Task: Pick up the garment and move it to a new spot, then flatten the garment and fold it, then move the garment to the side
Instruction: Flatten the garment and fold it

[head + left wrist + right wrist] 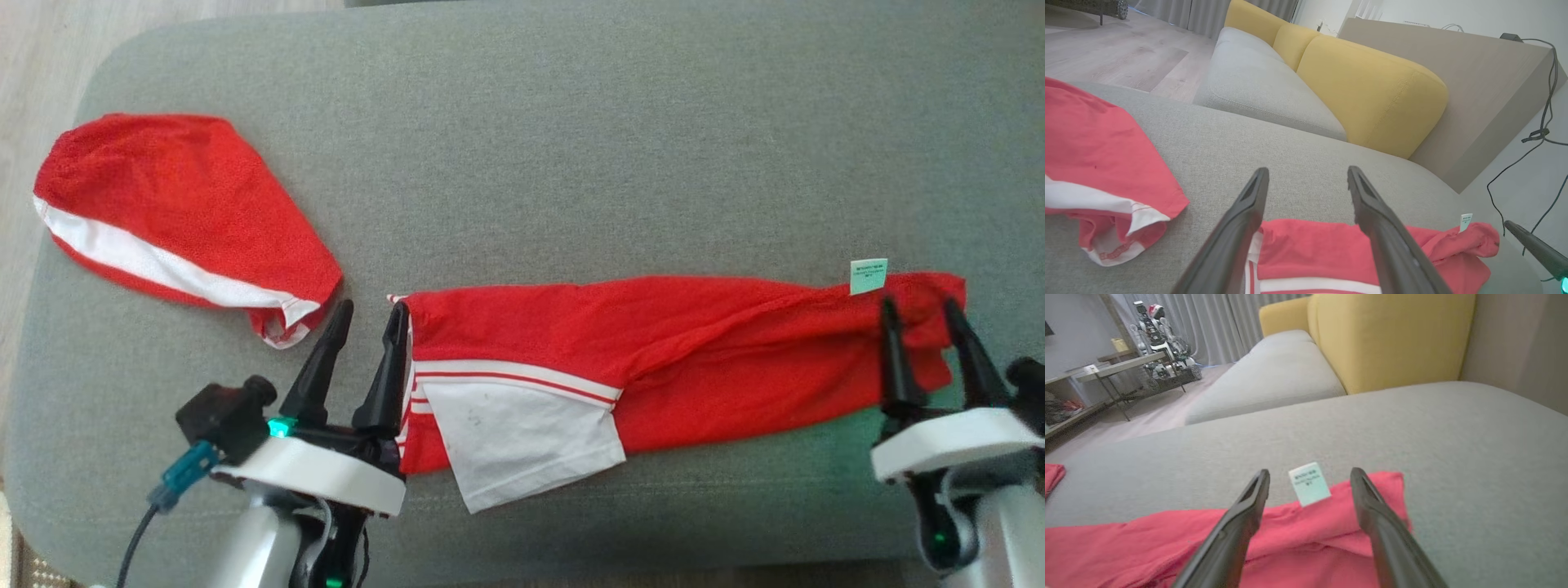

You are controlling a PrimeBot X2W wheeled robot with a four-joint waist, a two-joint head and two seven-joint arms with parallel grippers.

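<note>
Grey sofa cushion as work surface, yellow backrests and pale wood floor beyond. Stretched in a long band between the two grippers: red garment, folded lengthwise, its white panel with red and white stripes nearest the left gripper. Left gripper fingers spread wide apart, nothing between them, tips pointing away from the robot. Inner finger over the garment's left end, outer finger over bare cushion; contact with the cloth impossible to tell. Right gripper likewise wide open and empty, both fingers over the garment's right end. Pale green tag sticking up from the far edge of the cloth, just past the right gripper's fingertips and, seen from the right wrist, between them. Ahead of the left gripper and to its outer side, apart from the band: second red piece with a white stripe, loosely bunched, hem close to the outer fingertip. Black cables hanging well beyond the right gripper, seen from the left wrist.
</note>
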